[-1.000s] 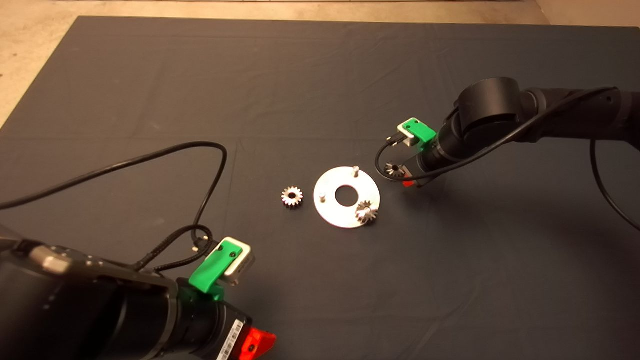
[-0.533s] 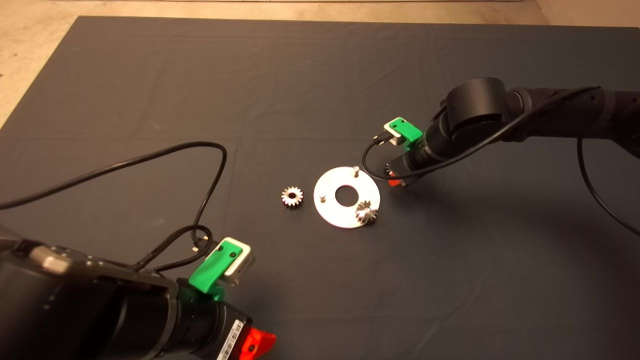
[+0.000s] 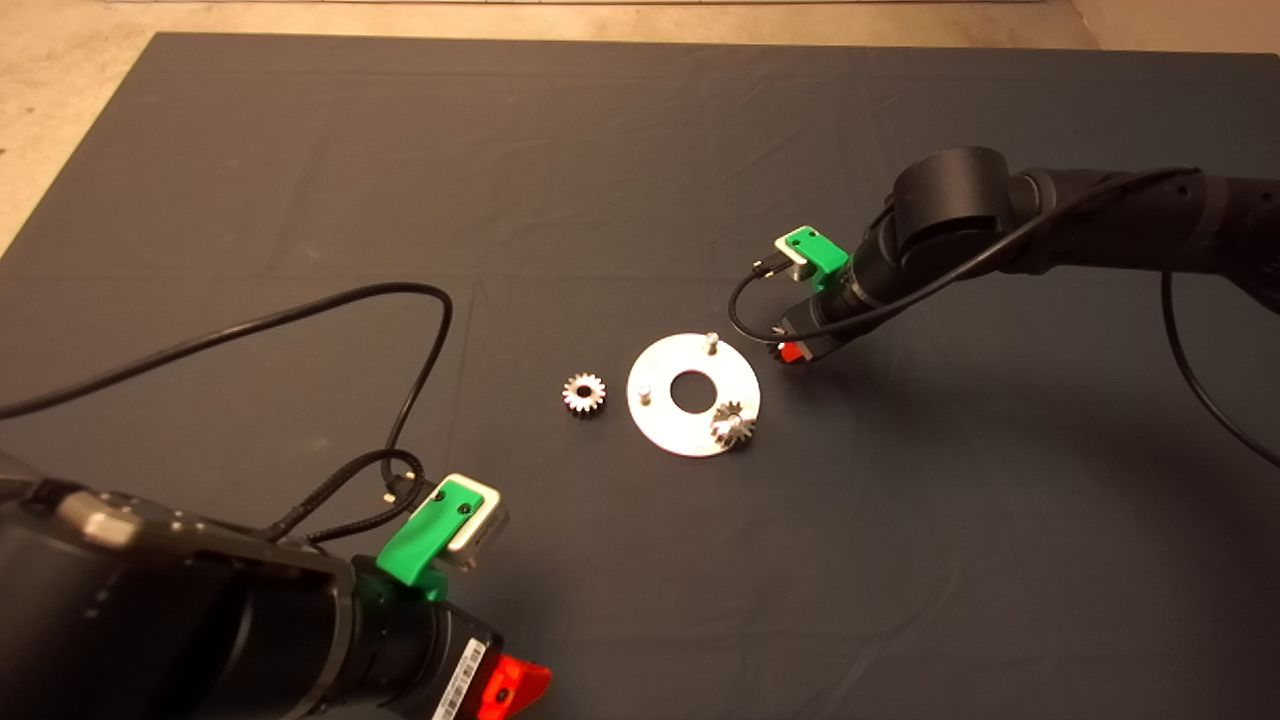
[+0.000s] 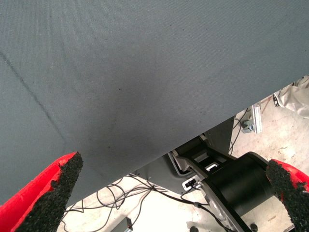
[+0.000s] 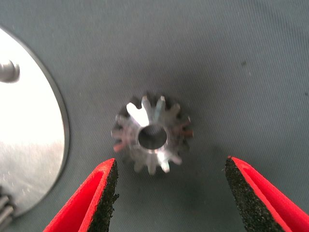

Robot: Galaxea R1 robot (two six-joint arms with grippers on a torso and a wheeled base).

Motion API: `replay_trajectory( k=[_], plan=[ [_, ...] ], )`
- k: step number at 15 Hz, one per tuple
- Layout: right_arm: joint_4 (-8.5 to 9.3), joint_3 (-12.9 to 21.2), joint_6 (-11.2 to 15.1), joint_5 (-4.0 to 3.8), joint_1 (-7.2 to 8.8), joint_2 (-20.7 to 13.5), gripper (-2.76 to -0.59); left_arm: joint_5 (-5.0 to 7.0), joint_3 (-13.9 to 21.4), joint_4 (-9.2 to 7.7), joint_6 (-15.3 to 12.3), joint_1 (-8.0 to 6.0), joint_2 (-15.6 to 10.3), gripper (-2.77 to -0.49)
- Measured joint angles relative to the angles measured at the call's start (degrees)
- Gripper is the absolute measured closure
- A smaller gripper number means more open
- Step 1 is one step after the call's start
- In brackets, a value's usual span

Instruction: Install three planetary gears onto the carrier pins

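left gripper (image 3: pixel 505 690) parked at the head view's 7 o'clock corner, red fingers (image 4: pixel 48 198) spread wide over bare mat (image 3: pixel 620 180) and holding nothing, with cables and a black machine base (image 4: pixel 236 186) showing past the mat's edge in the left wrist view.

farther in, near the middle of the mat: flat silver disc (image 3: pixel 662 430) with a large centre hole. seated gear (image 3: pixel 733 425) sits on the pin at the disc's 4 o'clock rim. bare pin (image 3: pixel 646 394) stands at the disc's 9 o'clock. second bare pin (image 3: pixel 711 342) stands at 12 o'clock. loose gear (image 3: pixel 584 392) lies flat on the mat just beside the disc at its 9 o'clock, apart from the rim.

farther still, at the disc's 2 o'clock: right gripper (image 3: pixel 790 350), low over the mat just off the rim, arm reaching in from the 3 o'clock edge. third gear (image 5: pixel 152 134) lies flat on the mat in the right wrist view, centre hole facing up, beyond the tips of the red fingers (image 5: pixel 94 198) and in line with the gap between them. pads part open, touching nothing. disc edge (image 5: pixel 29 145) close beside this gear, not touching it, with one pin (image 5: pixel 9 71) in sight there.
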Motion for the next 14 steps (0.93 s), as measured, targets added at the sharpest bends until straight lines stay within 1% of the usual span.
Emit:
replay_trajectory(
  k=[3,4,5,7,8,10,12,13,14],
  plan=[
    [-0.02,-0.87,0.00,0.96,-0.02,0.22,-1.64,-0.02,0.00,0.00,0.02,0.02,-0.50,-2.77],
    [-0.01,-1.08,0.00,1.56,-0.32,0.22,-1.64,-0.02,0.00,0.02,0.02,0.00,-0.61,-2.77],
    [-0.02,-1.27,0.00,2.14,-0.96,0.24,-1.64,-0.05,0.00,0.00,0.01,0.00,-0.61,-2.77],
    [-0.02,-1.49,0.00,2.34,-1.97,0.57,-1.64,-0.11,0.00,0.00,0.02,0.00,-0.89,-2.77],
    [0.00,-1.66,0.00,2.40,-2.06,0.74,-1.64,-0.11,0.00,0.02,0.02,0.00,-1.17,-2.77],
    [-0.02,-1.66,0.00,2.53,-2.11,0.89,-1.57,-0.13,0.00,0.00,0.02,0.00,-1.39,-2.77],
    [-0.02,-1.72,-0.02,3.17,-2.41,0.88,-1.55,-0.13,0.00,0.00,0.02,0.00,-1.39,-2.77],
    [-0.02,-1.77,-0.13,3.52,-2.54,0.88,-1.41,-0.13,0.00,0.00,0.02,0.00,-1.39,-2.77],
    [-0.02,-1.77,-0.16,3.52,-2.52,0.88,-1.39,-0.13,0.00,0.00,0.02,0.00,-1.39,-2.77]
  ],
)
